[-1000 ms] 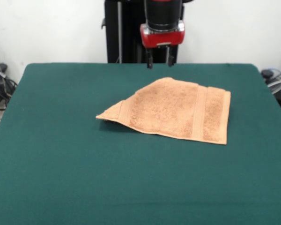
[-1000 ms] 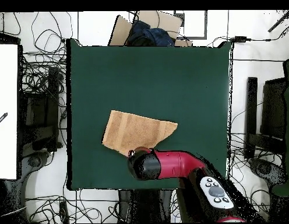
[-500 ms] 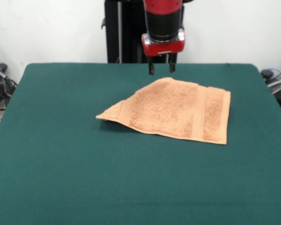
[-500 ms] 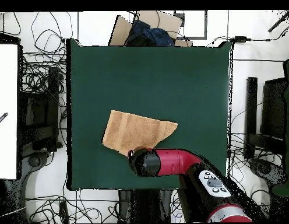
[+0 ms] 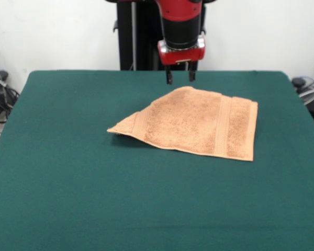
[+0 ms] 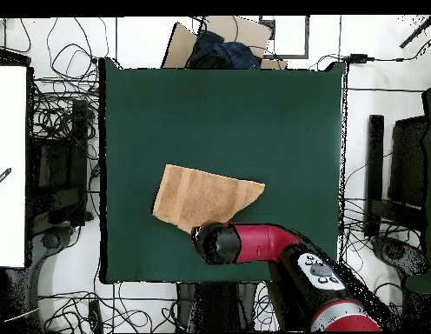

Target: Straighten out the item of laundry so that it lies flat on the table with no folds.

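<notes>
Here, towel (image 5: 198, 123) just below claw (image 5: 180, 79), apparently apart, claw fingers parted, empty.

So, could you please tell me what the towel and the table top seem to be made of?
The towel looks like peach-tan terry cloth: a nubby, looped, matte pile, with smoother woven bands running near two opposite ends. The table top looks like dark green cloth or felt: even, matte, with no shine or grain, though what lies beneath it cannot be told.
</notes>
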You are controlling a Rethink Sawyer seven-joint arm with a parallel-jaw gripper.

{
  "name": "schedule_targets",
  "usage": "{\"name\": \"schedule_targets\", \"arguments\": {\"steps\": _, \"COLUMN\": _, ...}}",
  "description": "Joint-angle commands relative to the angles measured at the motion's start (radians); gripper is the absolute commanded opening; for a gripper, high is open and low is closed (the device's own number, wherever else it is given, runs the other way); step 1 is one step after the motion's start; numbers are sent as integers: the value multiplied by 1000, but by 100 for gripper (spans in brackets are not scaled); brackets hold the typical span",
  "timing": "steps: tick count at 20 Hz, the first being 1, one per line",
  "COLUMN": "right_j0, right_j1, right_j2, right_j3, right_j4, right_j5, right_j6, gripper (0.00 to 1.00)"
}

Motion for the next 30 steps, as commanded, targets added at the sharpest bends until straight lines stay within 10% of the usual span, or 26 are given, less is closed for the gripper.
{"name": "schedule_targets", "arguments": {"steps": 1, "right_j0": 32, "right_j1": 10, "right_j2": 2, "right_j3": -32, "right_j4": -15, "right_j5": -6, "right_j6": 101, "gripper": 100}}
{"name": "schedule_targets", "arguments": {"steps": 15, "right_j0": 32, "right_j1": 48, "right_j2": 0, "right_j3": -50, "right_j4": -45, "right_j5": -237, "right_j6": 124, "gripper": 100}}
{"name": "schedule_targets", "arguments": {"steps": 30, "right_j0": 45, "right_j1": 75, "right_j2": -17, "right_j3": -71, "right_j4": -27, "right_j5": -202, "right_j6": 100, "gripper": 100}}
